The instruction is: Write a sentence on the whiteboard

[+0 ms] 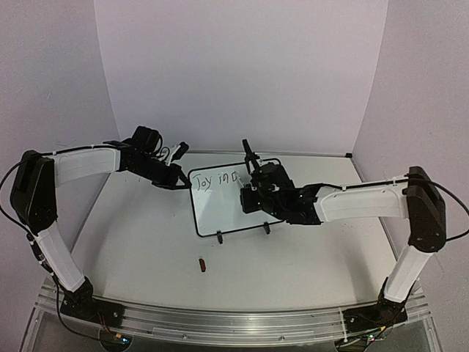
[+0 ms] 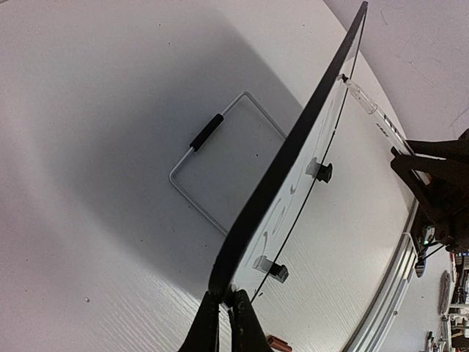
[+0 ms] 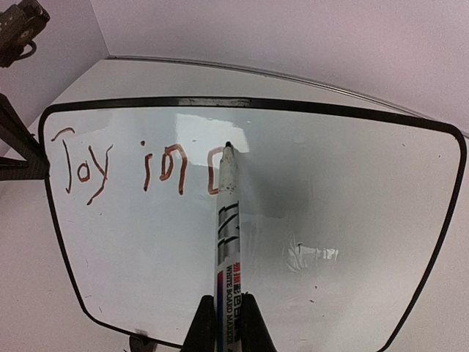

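Observation:
The whiteboard (image 1: 220, 202) stands tilted mid-table on two black clip feet (image 1: 220, 237), black-framed, with red writing "Joy in" and a started letter (image 3: 157, 167). My left gripper (image 1: 178, 183) is shut on the board's upper left corner (image 2: 226, 290), seen edge-on in the left wrist view. My right gripper (image 3: 228, 326) is shut on a white whiteboard marker (image 3: 226, 227), whose tip (image 3: 228, 145) touches the board just right of the writing. In the top view the right gripper (image 1: 253, 196) sits in front of the board's right half and hides it.
A small red marker cap (image 1: 201, 265) lies on the table in front of the board. A wire stand (image 2: 220, 158) with a black grip props the board from behind. White walls close the back and sides; an aluminium rail (image 1: 234, 323) runs along the near edge.

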`<action>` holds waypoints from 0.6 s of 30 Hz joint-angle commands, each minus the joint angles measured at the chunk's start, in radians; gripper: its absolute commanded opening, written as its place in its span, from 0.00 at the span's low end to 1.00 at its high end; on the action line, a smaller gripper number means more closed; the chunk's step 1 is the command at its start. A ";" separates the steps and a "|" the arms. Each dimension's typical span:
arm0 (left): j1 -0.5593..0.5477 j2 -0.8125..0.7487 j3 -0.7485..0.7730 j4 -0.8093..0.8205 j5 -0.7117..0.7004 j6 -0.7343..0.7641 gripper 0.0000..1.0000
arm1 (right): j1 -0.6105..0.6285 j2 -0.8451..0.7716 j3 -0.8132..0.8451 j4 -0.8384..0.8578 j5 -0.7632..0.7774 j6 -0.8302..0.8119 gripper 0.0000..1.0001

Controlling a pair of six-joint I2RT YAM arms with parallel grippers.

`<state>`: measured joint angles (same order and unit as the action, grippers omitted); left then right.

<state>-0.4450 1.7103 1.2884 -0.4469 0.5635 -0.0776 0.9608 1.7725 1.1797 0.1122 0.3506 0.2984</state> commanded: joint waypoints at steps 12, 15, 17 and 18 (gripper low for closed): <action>-0.005 -0.019 0.033 -0.033 -0.022 0.035 0.00 | 0.025 -0.059 -0.062 -0.017 0.043 0.043 0.00; -0.005 -0.019 0.034 -0.034 -0.022 0.033 0.00 | 0.024 -0.075 -0.064 -0.028 0.072 0.037 0.00; -0.004 -0.021 0.033 -0.033 -0.022 0.033 0.00 | 0.025 -0.087 -0.065 -0.029 0.083 0.030 0.00; -0.005 -0.021 0.032 -0.033 -0.022 0.034 0.00 | 0.025 -0.093 -0.065 -0.029 0.085 0.027 0.00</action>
<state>-0.4450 1.7107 1.2884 -0.4469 0.5640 -0.0772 0.9852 1.7403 1.1201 0.0952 0.3810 0.3268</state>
